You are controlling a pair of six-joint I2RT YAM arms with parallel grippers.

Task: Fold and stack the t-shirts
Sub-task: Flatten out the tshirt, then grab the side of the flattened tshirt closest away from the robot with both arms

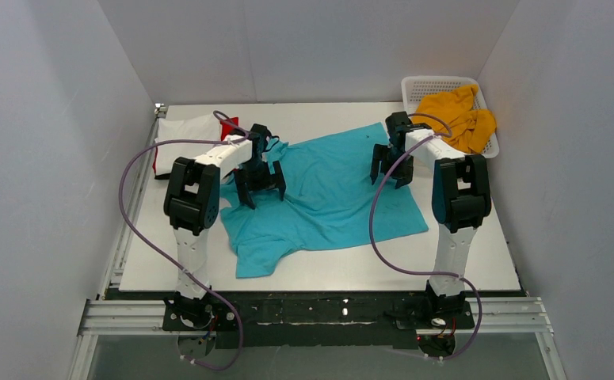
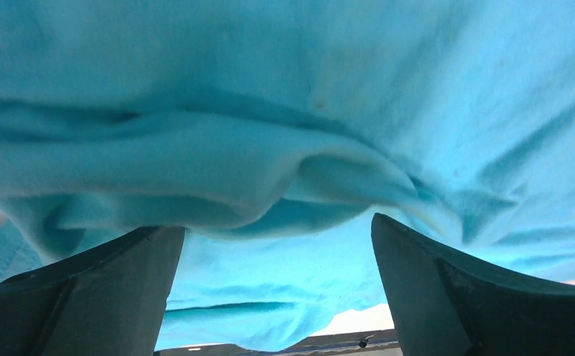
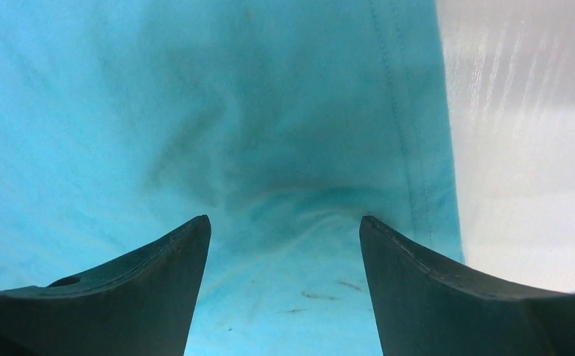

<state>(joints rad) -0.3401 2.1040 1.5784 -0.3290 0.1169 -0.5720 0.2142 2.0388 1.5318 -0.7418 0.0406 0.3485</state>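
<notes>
The turquoise t-shirt (image 1: 323, 186) lies spread across the middle of the table, one sleeve hanging toward the near left. My left gripper (image 1: 258, 190) is open, fingers down on the shirt's left shoulder area; its wrist view shows bunched turquoise folds (image 2: 269, 148) between spread fingers. My right gripper (image 1: 390, 170) is open over the shirt's right edge; the hem seam (image 3: 410, 148) runs just inside the bare table. The mustard-yellow shirt (image 1: 454, 119) lies crumpled in the basket. A white shirt (image 1: 188, 131) on a red one (image 1: 228, 127) lies folded at the far left.
The white lattice basket (image 1: 430, 82) stands at the far right corner. White walls enclose the table on three sides. A metal rail (image 1: 319, 313) runs along the near edge by the arm bases. Purple cables loop off both arms.
</notes>
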